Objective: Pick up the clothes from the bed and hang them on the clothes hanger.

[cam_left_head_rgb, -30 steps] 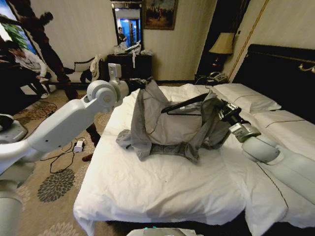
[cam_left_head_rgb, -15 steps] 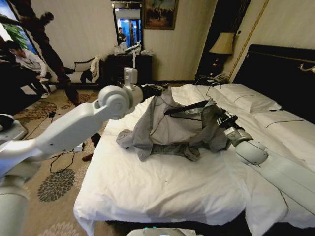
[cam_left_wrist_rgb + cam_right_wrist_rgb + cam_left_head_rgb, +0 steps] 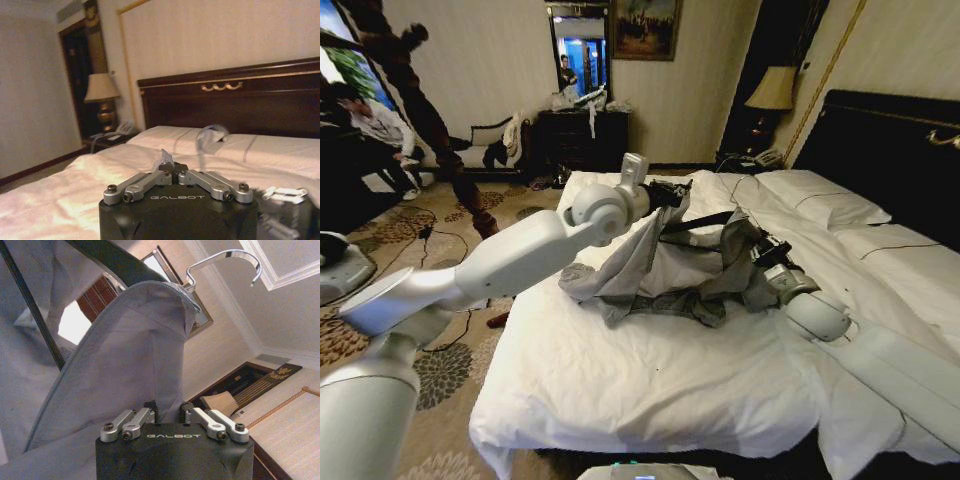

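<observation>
The right gripper (image 3: 767,262) sits low on the near right of the grey clothes (image 3: 660,270), its jaws drawn together on a fold of the cloth, as the right wrist view shows with fabric rising straight out from between the fingers (image 3: 142,418). Over the last second that arm has sunk toward the bed (image 3: 650,390), so the right shoulder of the garment now hangs lower and the whole bundle looks slacker. Beyond it, the left gripper (image 3: 672,193) has swung in from the bed's left edge to the garment's upper left, and its jaws are pinched shut on a scrap of grey cloth (image 3: 165,161). The clothes hanger (image 3: 705,220) lies threaded inside the garment, its dark bar tilting up toward the right and its wire hook (image 3: 225,262) poking out through the neckline. I judge the threading nearly done: both shoulders are held, and the collar still needs settling around the hook
</observation>
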Available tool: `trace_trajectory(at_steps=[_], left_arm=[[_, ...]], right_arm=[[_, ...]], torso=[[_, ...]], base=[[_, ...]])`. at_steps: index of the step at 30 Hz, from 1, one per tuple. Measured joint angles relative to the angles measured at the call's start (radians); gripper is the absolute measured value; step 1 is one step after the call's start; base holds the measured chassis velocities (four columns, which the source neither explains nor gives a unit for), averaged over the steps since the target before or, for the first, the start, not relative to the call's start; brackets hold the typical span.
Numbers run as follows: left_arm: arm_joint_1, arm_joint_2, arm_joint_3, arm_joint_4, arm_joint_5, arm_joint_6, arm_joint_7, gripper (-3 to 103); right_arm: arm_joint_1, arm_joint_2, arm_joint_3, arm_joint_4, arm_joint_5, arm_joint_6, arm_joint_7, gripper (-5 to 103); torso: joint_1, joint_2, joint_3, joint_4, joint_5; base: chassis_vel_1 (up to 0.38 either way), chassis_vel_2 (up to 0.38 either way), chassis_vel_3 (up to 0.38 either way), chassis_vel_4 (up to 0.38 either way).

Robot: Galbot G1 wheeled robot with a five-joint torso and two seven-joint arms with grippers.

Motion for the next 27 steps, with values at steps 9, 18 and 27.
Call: trace_trajectory(at_steps=[9, 18, 27], left_arm=[[-0.018, -0.050, 0.052, 0.028, 0.031, -0.010, 0.013, 0], [0.043, 0.004, 0.093, 0.000, 0.124, -0.043, 0.066, 0], [0.036, -0.047, 0.109, -0.011, 0.131, -0.053, 0.048, 0]], right_arm=[[0.009, 0.028, -0.022, 0.006, -0.017, -0.012, -0.002, 19], [-0.006, 0.014, -0.001, 0.078, 0.010, -0.032, 0.001, 19], [-0.016, 0.040, -0.017, 0.069, -0.021, -0.036, 0.000, 19]], torso=[[0.000, 0.000, 0.000, 0.0001, -0.0001], [0.000, 0.000, 0.000, 0.0006, -0.0006], [0.000, 0.000, 0.000, -0.0001, -0.0001]], base=[[0.000, 0.000, 0.000, 0.000], [0.000, 0.000, 0.000, 0.000], [0.000, 0.000, 0.000, 0.000]])
